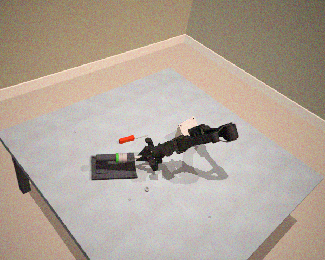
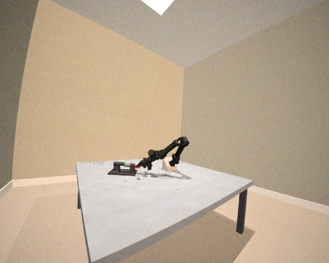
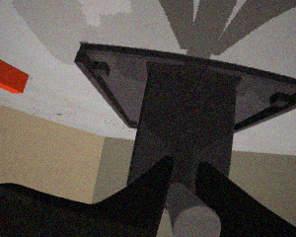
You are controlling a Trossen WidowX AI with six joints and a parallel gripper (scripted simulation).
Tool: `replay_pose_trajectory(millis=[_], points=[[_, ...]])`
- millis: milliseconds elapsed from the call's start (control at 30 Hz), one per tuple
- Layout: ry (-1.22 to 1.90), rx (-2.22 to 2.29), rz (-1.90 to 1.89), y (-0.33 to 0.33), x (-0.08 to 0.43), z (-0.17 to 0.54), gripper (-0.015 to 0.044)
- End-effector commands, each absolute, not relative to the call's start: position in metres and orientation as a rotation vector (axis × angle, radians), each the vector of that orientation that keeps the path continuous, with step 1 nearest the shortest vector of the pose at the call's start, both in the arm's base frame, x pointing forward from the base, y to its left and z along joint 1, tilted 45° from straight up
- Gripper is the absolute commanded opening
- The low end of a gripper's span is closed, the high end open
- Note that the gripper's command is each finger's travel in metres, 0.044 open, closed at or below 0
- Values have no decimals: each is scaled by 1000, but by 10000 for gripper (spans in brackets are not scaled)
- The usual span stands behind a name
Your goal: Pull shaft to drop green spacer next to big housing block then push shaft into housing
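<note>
The dark housing block [image 1: 106, 157] [image 2: 118, 164] stands on a dark base plate [image 1: 112, 177]. The green spacer [image 1: 117, 157] [image 2: 125, 164] sits on the shaft right against the block. Several pale spacers [image 1: 123, 157] [image 2: 128, 164] fill the room between it and the smaller end support [image 1: 131, 157] [image 2: 132, 168] [image 3: 189, 114]. The grey shaft [image 3: 196, 221] sticks out of that support towards the arm. My gripper [image 1: 137, 157] [image 2: 137, 166] [image 3: 184, 166] is shut on this protruding shaft end, close to the support. The shaft inside the spacers and block is hidden.
A red-handled screwdriver [image 1: 126, 139] [image 3: 7, 75] lies behind the fixture. A small metal ring [image 1: 147, 189] [image 2: 138, 178] lies in front of it on the grey table [image 1: 101, 218] [image 2: 147, 215]. Tiny ring-like parts [image 1: 129, 199] [image 1: 209, 216] lie farther forward. A pale angled block [image 1: 187, 125] [image 2: 166, 164] stands by the arm's base.
</note>
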State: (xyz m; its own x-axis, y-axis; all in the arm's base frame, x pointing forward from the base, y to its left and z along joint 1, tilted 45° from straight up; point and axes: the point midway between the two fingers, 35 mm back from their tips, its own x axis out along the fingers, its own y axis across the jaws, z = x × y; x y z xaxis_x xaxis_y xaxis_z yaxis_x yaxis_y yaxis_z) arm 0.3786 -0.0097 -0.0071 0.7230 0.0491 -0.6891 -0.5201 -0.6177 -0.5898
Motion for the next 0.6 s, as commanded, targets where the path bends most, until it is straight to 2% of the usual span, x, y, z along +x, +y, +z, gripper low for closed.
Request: replay_pose_trajectory(millis=[0, 567], points=[[352, -2085, 865, -8, 375, -5, 0], [352, -2085, 865, -6, 371, -3, 0]])
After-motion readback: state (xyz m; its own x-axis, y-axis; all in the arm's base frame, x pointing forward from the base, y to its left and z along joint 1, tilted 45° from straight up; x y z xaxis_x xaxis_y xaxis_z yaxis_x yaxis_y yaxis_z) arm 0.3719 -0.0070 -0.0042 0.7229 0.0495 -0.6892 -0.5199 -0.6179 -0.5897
